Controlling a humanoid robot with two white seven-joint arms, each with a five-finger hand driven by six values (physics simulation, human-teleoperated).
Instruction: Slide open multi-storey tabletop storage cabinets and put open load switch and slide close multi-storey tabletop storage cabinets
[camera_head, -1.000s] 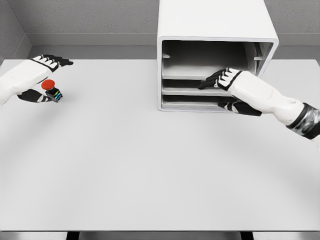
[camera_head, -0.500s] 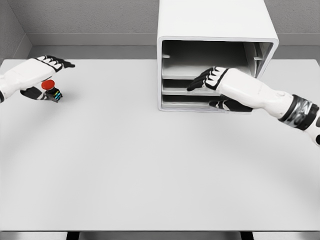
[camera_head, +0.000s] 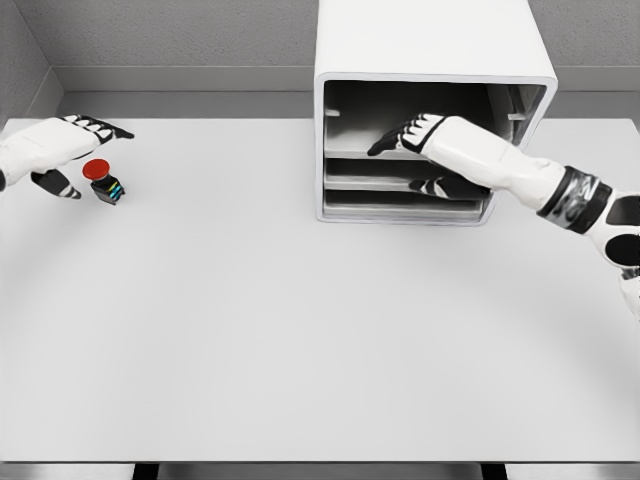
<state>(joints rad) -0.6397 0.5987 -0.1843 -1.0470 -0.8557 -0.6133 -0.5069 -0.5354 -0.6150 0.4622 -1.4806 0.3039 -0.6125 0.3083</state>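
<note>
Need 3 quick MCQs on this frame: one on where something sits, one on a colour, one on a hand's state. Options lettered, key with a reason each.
1. Where does the load switch stand?
A. On the table at far left
B. Inside the cabinet
C. On top of the cabinet

2. What colour is the switch's cap?
A. Green
B. Red
C. Yellow

3. What is the right hand doing?
A. Gripping the switch
B. Lying flat on the table
C. Reaching into the cabinet's open front, holding nothing

Key: 1 A, it sits on the table beside the left hand, far from the cabinet. 2 B, the round cap on top is red. 3 C, its fingers extend at the upper shelf level with nothing in them.
</note>
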